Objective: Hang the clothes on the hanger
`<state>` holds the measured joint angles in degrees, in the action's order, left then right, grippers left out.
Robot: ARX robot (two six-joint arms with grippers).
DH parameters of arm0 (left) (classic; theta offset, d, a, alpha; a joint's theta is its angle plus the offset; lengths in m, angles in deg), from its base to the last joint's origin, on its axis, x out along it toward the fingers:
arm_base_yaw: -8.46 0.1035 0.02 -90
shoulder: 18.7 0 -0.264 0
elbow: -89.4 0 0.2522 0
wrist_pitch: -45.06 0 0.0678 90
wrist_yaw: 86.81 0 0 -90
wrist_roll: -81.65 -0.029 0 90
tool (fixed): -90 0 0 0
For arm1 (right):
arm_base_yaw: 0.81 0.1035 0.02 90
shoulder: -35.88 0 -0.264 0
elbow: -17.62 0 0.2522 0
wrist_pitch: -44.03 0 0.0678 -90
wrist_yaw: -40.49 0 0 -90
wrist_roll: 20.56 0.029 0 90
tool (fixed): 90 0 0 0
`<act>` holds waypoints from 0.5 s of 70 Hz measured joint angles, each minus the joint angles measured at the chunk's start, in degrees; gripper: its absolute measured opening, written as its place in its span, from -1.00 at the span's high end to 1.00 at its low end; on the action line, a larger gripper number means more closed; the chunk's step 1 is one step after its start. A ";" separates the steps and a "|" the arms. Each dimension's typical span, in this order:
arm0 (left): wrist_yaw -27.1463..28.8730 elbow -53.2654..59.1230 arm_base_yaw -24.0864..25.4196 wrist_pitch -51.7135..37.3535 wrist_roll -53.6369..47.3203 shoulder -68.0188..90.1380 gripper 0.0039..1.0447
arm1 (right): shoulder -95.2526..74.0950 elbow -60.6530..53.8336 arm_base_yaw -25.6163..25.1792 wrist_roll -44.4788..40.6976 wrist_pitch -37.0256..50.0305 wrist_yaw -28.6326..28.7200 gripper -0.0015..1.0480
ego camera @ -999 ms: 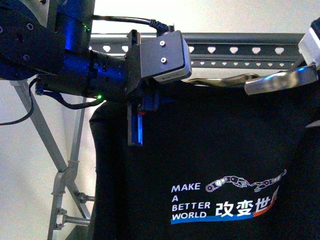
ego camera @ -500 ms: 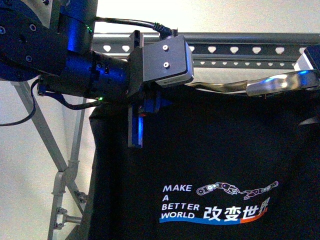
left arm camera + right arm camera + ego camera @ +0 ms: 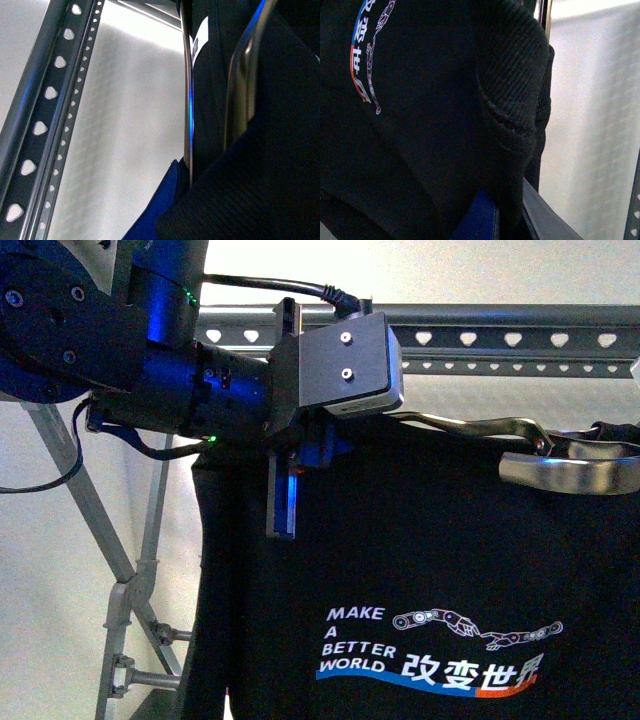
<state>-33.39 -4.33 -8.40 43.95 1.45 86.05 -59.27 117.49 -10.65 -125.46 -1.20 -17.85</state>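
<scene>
The clothes (image 3: 430, 540), a black T-shirt with a white "MAKE A BETTER WORLD" print, hang spread in front of a grey rack with heart-punched strips. My left gripper (image 3: 300, 455) is shut on the shirt's upper left edge, just below the rack's tube. In the left wrist view the gripper (image 3: 182, 192) pinches ribbed black cloth (image 3: 260, 190). My right gripper (image 3: 507, 217) is shut on a ribbed fold of the shirt (image 3: 510, 100); in the front view it lies past the right edge. The hanger, a shiny curved metal piece (image 3: 565, 468), sits at the shirt's top right.
The rack's slanted crossed legs (image 3: 95, 530) stand at the left, beside the shirt's left edge. A punched strip (image 3: 45, 110) runs close by my left wrist, and another strip (image 3: 635, 210) shows beside my right wrist. A pale wall lies behind.
My left arm has shifted a little to the right and down. The shiny metal piece and the shirt's right top edge have dropped lower, and the right gripper has left the front view.
</scene>
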 joint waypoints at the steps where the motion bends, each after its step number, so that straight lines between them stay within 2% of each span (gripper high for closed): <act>1: -0.11 0.00 -0.02 0.00 -0.02 0.00 0.81 | 0.07 -0.02 -0.07 0.00 -0.13 0.09 0.93; 3: -0.22 0.00 -0.04 0.00 0.04 0.00 0.79 | 0.37 -0.11 -0.31 -0.04 -0.50 0.37 0.93; 18: -1.99 -0.04 -0.15 -0.17 0.92 -0.04 0.12 | 2.27 -1.88 -2.23 -2.14 -3.43 0.85 0.93; 35: -1.66 -0.22 1.01 -0.17 0.87 -0.26 -0.60 | 4.26 -5.38 -7.15 -3.45 -5.29 -0.07 0.93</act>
<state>-35.05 -4.55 -7.40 43.77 2.32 85.79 -55.01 112.11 -17.80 -128.91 -6.49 -17.91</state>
